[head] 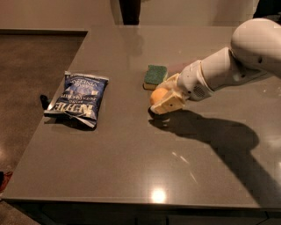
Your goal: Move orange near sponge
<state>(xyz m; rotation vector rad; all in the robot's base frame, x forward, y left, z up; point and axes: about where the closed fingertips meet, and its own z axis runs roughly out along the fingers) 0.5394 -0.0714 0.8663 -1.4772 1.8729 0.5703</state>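
Observation:
The orange (158, 95) is held between the cream-coloured fingers of my gripper (164, 96), just above or on the grey table, only its left side showing. The sponge (155, 76), dark green on top with a pale yellow base, lies flat just beyond and left of the gripper, a small gap from the orange. My white arm reaches in from the right. The gripper is shut on the orange.
A blue chip bag (78, 98) lies at the left of the grey table (131, 167), near its left edge. The floor drops away beyond that edge. A dark post stands at the table's far side (130, 11).

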